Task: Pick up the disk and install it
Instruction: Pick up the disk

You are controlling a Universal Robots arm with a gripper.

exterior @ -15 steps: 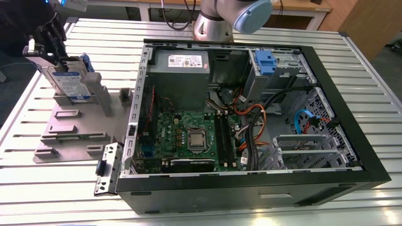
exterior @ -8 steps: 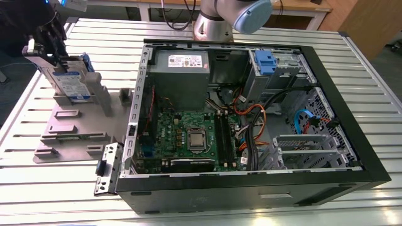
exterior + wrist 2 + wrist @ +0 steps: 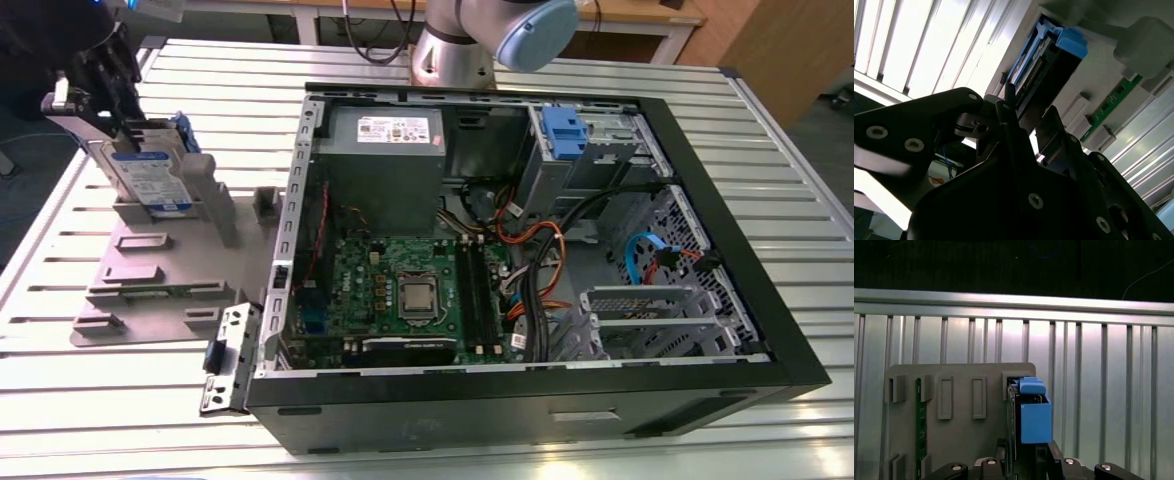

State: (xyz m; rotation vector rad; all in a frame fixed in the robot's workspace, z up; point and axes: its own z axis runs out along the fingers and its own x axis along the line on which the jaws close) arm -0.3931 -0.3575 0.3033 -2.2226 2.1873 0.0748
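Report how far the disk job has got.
Done: nothing installed; the disk stands upright in the grey holder stand, outside the computer case. In hand: the gripper sits at the disk's top edge, grip unclear. Left: the pickup and the install.

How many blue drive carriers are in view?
2. One frames the disk standing in the grey holder stand at the exterior view's left; the other, a blue-handled carrier, sits atop the drive cage inside the computer case. Others may be hidden inside the cage.
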